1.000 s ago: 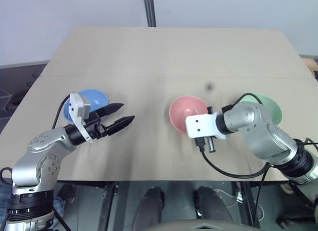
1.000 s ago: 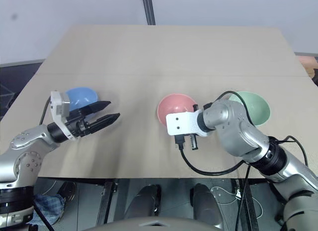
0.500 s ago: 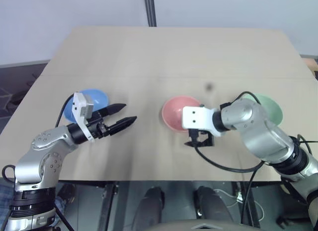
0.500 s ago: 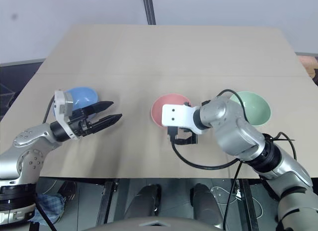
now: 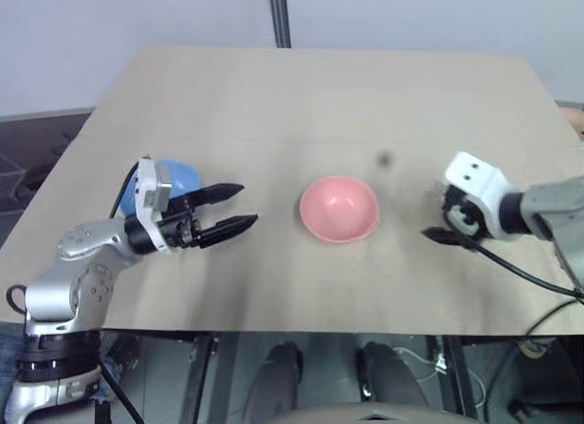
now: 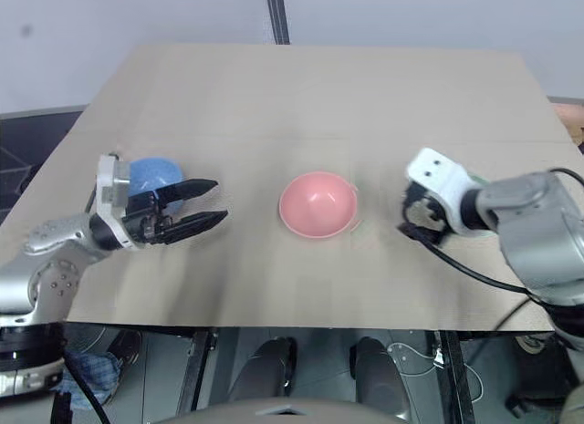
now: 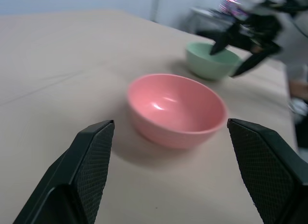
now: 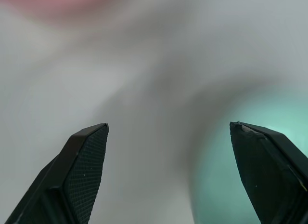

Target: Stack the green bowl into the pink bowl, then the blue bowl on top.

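The pink bowl (image 5: 339, 208) stands upright and empty at the middle of the table, with nothing touching it. My left gripper (image 5: 239, 207) is open and level to its left, pointing at it with a gap between. Behind that wrist sits the blue bowl (image 5: 180, 176), partly hidden. At the table's right, my right gripper (image 7: 236, 50) hangs open just over the green bowl (image 7: 211, 60), fingers angled down. In the right wrist view the green bowl (image 8: 231, 151) lies by one of the fingers (image 8: 269, 161), and nothing is between them.
The beige table (image 5: 319, 96) reaches well back behind the bowls. A small dark spot (image 5: 384, 158) on my left eye's lens shows over it between the pink bowl and my right hand. Its front edge runs close below both grippers. A black cable (image 5: 520, 271) trails from my right wrist.
My right gripper has opened, come off the pink bowl's rim and swung right to the green bowl, which it now hides from above. My left gripper has turned a little towards the pink bowl.
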### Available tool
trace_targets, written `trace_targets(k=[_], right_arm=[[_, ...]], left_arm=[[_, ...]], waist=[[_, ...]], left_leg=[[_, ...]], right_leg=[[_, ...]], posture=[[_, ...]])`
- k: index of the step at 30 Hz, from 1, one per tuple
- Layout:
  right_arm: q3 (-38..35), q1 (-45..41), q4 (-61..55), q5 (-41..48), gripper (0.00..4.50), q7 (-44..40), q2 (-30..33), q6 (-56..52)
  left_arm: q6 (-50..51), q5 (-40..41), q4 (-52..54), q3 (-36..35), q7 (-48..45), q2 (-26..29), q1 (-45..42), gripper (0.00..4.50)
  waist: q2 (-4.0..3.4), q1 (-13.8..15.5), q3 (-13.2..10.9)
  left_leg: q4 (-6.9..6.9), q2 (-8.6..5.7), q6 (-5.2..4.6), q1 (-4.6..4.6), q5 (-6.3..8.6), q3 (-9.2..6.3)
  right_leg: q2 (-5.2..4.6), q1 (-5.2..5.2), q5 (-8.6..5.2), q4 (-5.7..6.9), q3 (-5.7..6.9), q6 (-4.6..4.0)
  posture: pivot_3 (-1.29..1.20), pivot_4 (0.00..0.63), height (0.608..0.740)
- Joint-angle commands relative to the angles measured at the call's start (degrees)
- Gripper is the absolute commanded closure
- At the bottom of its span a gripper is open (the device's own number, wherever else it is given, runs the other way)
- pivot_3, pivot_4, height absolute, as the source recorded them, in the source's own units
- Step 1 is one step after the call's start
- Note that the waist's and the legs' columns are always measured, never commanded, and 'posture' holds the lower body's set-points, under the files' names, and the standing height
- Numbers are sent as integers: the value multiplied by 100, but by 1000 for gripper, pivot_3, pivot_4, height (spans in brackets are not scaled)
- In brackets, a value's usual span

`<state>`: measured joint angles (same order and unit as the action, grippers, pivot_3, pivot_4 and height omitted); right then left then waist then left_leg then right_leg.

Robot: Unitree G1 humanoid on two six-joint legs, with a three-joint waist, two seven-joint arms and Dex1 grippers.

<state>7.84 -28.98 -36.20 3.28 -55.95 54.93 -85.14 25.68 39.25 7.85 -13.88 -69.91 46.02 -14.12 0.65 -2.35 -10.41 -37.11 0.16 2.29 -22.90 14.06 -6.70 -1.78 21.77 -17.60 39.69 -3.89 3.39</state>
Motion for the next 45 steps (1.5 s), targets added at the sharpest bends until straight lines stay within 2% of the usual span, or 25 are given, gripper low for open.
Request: trace_targets(k=[1, 10, 11, 13, 14, 16, 17, 19, 20, 27, 33, 35, 40, 45], right_arm=[[-488, 503, -192, 150, 281, 342, 343, 50], [-550, 905, -53, 276, 281, 1146, 379, 436], [-549, 865, -34, 303, 812, 1203, 362, 493], [-526, 818, -43, 391, 1557, 1226, 394, 613], [-516, 794, -49, 445, 2351, 1247, 398, 631], [-488, 771, -61, 522, 2893, 1270, 414, 662], [-466, 762, -71, 564, 3520, 1274, 433, 685], [-434, 701, -93, 663, 4340, 1264, 442, 714], [-401, 686, -123, 735, 4450, 1216, 477, 762], [-124, 462, -467, 1183, 4450, 764, 808, 1365], [868, -946, -859, 1382, 4450, 148, 749, 1988], [1403, -1561, -928, 1284, 4450, -82, 591, 2262], [2170, -2583, -826, 1221, 4450, -286, 8, 2371], [2651, -3043, -625, 1059, 4450, -226, -463, 2383]], left_arm=[[-362, -313, -166, 354, -525, 232, -484, 531], [-540, -519, -429, 740, -820, 105, -855, 531], [-547, -523, -452, 748, -831, 97, -874, 531], [-556, -540, -500, 750, -844, 77, -916, 531], [-571, -557, -529, 754, -852, 71, -935, 531], [-583, -569, -562, 753, -858, 67, -954, 531], [-586, -570, -571, 748, -859, 65, -956, 531], [-570, -554, -582, 705, -841, 67, -936, 531], [-576, -559, -576, 682, -827, 72, -896, 531], [-597, -588, -520, 606, -721, 85, -670, 531], [-588, -628, -654, 647, -696, 87, -694, 531], [-595, -680, -805, 715, -783, 114, -810, 531], [-668, -811, -1115, 789, -945, 126, -1053, 531], [-649, -854, -1153, 824, -968, 92, -1120, 531]], waist=[[-1, -6, -2], [-4, -7, -7], [-4, -6, -7], [-3, -7, -8], [-4, -7, -8], [-4, -7, -9], [-4, -7, -9], [-4, -7, -9], [-5, -7, -10], [-11, -13, -18], [-35, -16, -44], [-37, -17, -47], [-36, -16, -49], [-36, -6, -49]], left_leg=[[1, -1, 0, 0, 0, 3], [0, 5, -1, 1, 0, 11], [-1, 4, -1, 0, 0, 11], [-2, 4, -1, -1, 0, 12], [-2, 4, -1, -1, 0, 11], [-2, 4, -1, -1, 0, 10], [-2, 4, -1, -1, 0, 10], [-2, 4, -1, -1, 0, 10], [-2, 4, -1, -1, 0, 10], [-1, 6, -1, -2, 1, 9], [-3, 12, -1, 0, 0, 7], [-2, 12, -1, -3, 0, 7], [-3, 9, -1, -14, 0, 6], [-5, 8, -1, -23, 0, 0]], right_leg=[[0, 0, 0, 1, -4, 1], [6, 1, 0, 0, -13, 2], [6, 1, 0, 0, -13, 2], [5, 1, 0, 0, -13, 2], [5, 2, 0, -1, -13, 2], [5, 2, 0, -1, -12, 2], [5, 2, 0, -1, -12, 2], [5, 1, 0, -1, -12, 2], [5, 2, 0, -1, -12, 2], [6, 2, 0, -2, -11, 2], [10, 5, -1, 2, -8, 2], [9, 8, -1, 0, -8, 2], [6, 15, 0, -5, -5, 2], [5, 21, 0, -4, 0, 2]], posture=[[0, 150, 740], [0, 150, 740], [0, 150, 740], [0, 150, 740], [0, 150, 740], [0, 150, 740], [0, 150, 740], [0, 150, 740], [0, 150, 740], [0, 150, 740], [0, 150, 740], [0, 150, 740], [0, 150, 740], [0, 150, 740]])
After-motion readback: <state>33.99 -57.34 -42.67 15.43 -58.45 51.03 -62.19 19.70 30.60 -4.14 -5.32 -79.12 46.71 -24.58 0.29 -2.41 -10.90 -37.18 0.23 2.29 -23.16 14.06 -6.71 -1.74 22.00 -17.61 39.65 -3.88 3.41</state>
